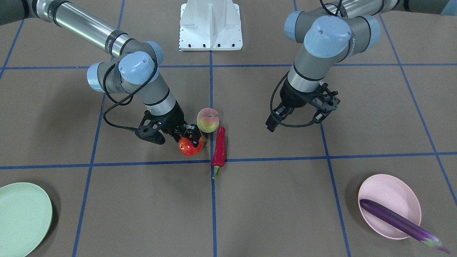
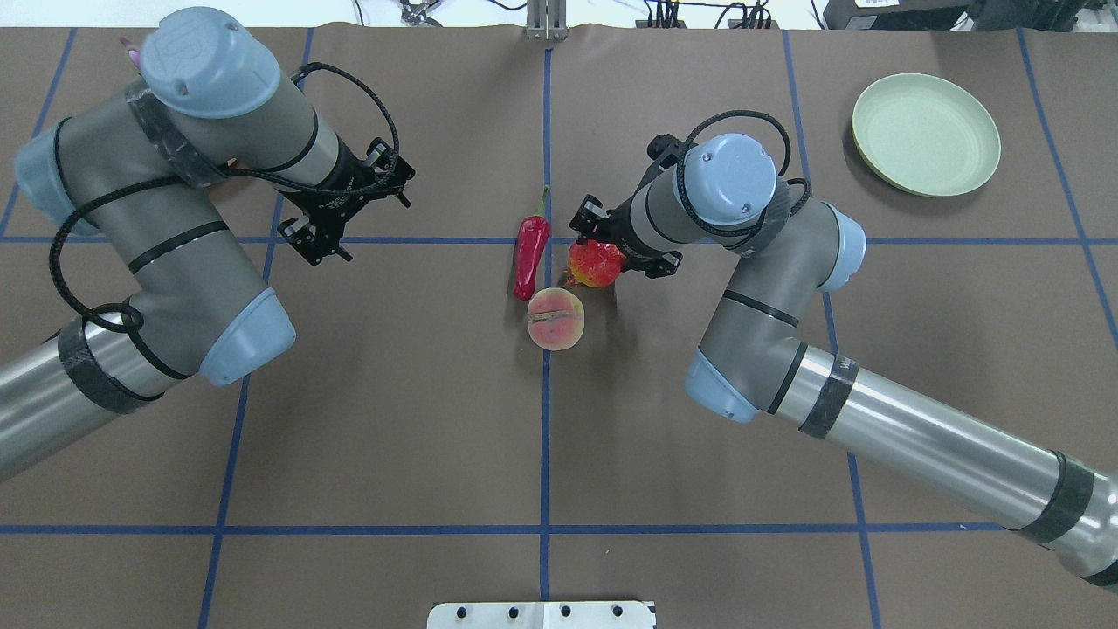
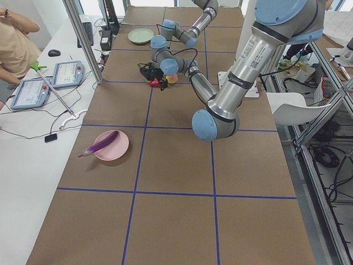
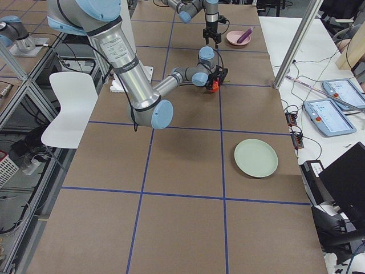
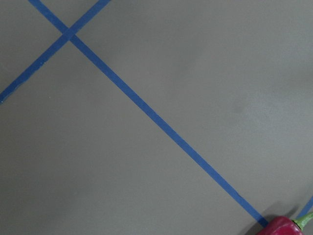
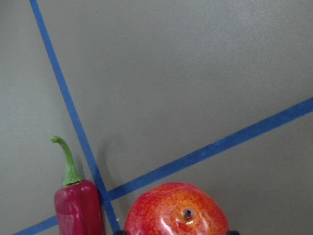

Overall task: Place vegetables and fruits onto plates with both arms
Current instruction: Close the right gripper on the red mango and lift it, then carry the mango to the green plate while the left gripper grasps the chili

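2 silver-grey arms [image 2: 917,437], light-blue caps [image 2: 729,179]

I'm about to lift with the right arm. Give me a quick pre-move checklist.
1. Is the right gripper around the red fruit? Ok, its fingers straddle it.
2. Is the grip firmly closed? Cannot tell.
3. Are the peach and chili clear of the fruit? Not ok, both lie close beside it.
4. Is the green plate free? Ok.
5. Is the left gripper out of the way? Ok, it is open and well apart.
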You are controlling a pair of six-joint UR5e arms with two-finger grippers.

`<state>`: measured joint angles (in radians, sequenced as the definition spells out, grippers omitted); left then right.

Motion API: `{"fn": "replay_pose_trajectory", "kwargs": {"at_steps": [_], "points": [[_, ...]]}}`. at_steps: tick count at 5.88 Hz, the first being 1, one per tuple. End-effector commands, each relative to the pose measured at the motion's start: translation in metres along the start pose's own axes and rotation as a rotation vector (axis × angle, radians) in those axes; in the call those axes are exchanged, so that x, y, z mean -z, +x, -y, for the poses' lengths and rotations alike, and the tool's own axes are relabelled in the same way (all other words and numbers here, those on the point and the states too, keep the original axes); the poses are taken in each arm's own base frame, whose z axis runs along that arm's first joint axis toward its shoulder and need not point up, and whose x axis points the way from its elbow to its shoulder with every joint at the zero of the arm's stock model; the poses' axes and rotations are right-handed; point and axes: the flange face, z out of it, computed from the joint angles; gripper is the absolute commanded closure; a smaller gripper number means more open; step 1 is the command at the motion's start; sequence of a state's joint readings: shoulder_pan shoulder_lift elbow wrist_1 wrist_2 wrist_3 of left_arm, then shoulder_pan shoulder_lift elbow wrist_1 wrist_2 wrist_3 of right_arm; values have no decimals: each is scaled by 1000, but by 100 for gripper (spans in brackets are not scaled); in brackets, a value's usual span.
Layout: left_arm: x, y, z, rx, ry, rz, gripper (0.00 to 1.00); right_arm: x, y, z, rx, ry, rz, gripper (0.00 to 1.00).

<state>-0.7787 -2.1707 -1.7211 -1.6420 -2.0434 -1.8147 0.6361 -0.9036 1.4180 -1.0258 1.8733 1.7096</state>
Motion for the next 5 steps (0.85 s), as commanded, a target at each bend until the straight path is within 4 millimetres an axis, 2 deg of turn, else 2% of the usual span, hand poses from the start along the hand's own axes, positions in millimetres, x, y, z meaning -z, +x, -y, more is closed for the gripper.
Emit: {"fn": "replay_pose_trajectory", "kwargs": {"at_steps": [1,2,3,4,5], "points": [[-6,9,-24,-28,-23,0,0,38,-7,37,-22,-7,34,100],[-10,17,-46,-55,-44,-2,0,83,8,117,-6,-10,36,100],[-20,32,-66,-128,-14,-11,0,106,42,191,140,29,-41,100],[-44,51,-82,-343,-12,16,0,112,78,257,270,55,-172,100],[-62,96,-90,-520,-16,53,0,109,122,315,362,52,-259,100]]}}
